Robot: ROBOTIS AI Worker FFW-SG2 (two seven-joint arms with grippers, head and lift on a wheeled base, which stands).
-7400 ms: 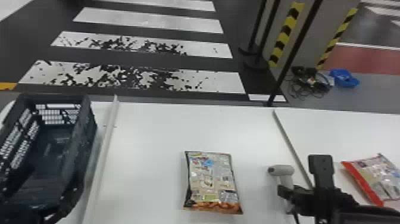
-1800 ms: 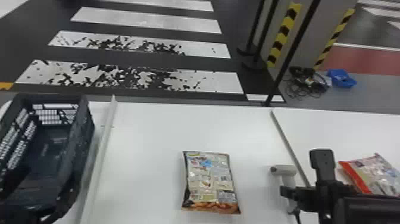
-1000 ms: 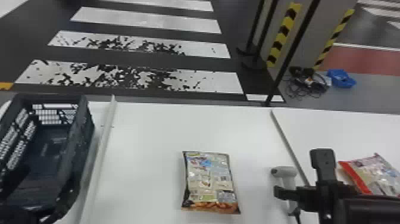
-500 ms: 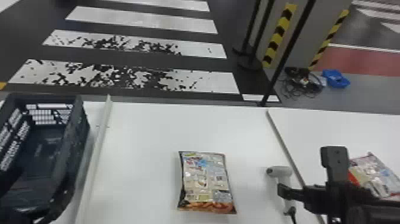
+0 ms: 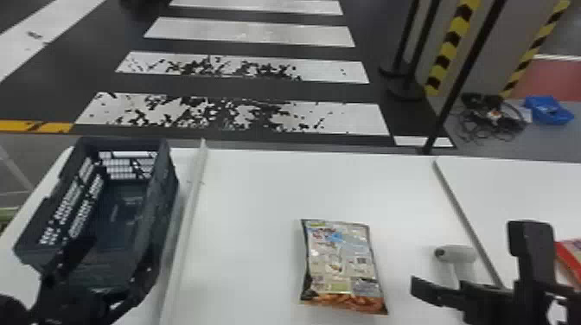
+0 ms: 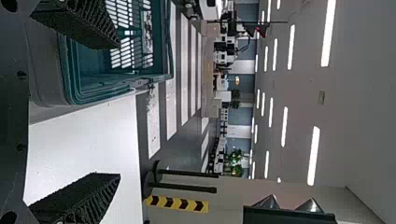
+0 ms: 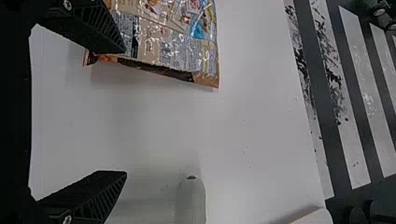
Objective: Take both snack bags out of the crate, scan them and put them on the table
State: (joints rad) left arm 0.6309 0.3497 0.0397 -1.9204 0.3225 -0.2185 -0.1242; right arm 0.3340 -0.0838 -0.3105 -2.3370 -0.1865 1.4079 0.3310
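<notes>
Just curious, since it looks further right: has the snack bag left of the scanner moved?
No. In the head view, the snack bag keeps its gap to the scanner; the whole picture shifted.

A blue tub (image 5: 548, 111) sits beside tangled cables (image 5: 488, 123) on the floor (image 5: 536, 142).

lab-like indoor hall, crosswalk stripes (image 5: 359, 120) on floor (image 5: 346, 92), strip lights (image 6: 328, 37) overhead, hazard tape (image 5: 452, 39)

I have a wide passage over the surface (image 5: 255, 190), between the raised strip (image 5: 189, 216) and the snack bag (image 5: 339, 263). Narrower room lies between this bag and the scanner (image 5: 458, 254). At left, the crate (image 5: 163, 186) blocks with its walls.
</notes>
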